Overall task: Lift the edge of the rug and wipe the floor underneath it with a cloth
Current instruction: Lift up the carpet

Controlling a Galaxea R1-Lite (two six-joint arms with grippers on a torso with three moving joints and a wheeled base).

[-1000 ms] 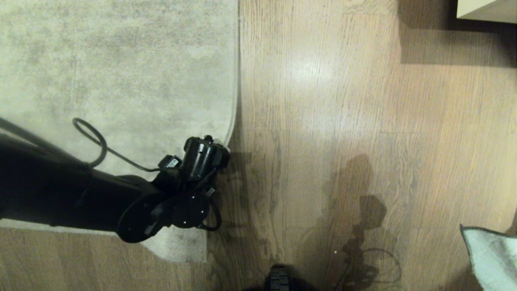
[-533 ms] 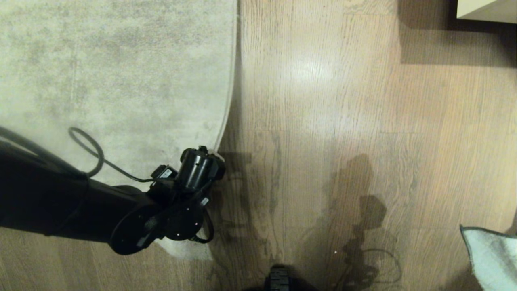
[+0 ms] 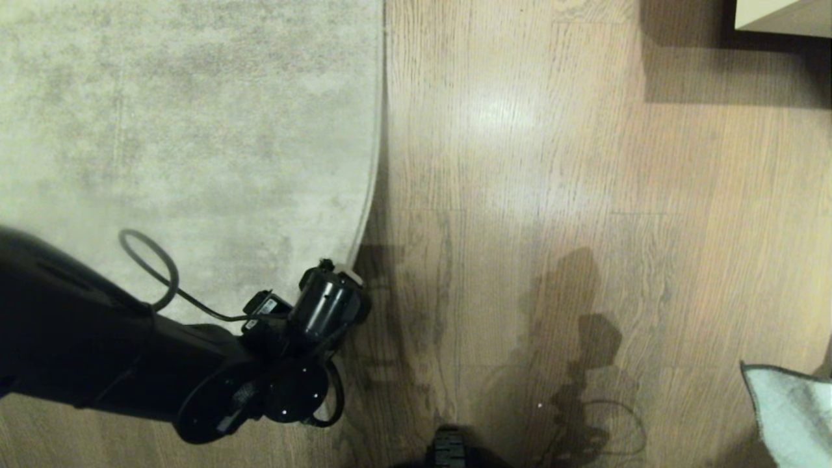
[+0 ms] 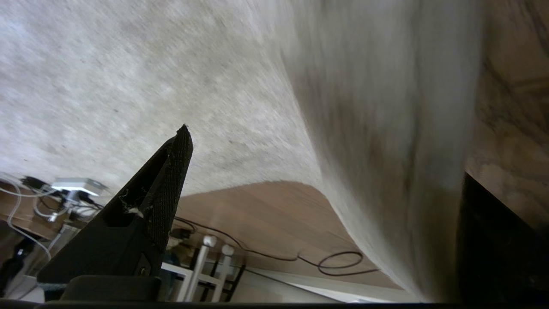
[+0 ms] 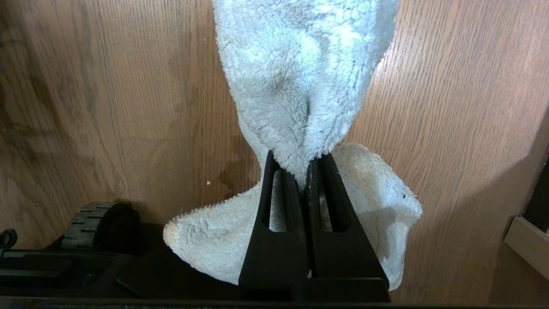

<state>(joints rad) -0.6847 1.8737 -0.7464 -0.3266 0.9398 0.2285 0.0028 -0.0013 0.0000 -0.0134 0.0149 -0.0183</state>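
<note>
The rug fills the upper left of the head view, and its rug edge runs straight down the middle before curving inward toward the lower left, where the left gripper sits at the raised corner. In the left wrist view that border stands up off the floor between widely spread jaws, one black finger over the pile; whether the jaws touch the rug cannot be told. A dark cable loops on the boards beyond. Right of the rug, the floor lies open, with a pale furniture corner at upper right. The cloth shows at the lower right edge; in the right wrist view the right gripper has its jaws pressed together, pinching the cloth beside the base wheel.
</note>
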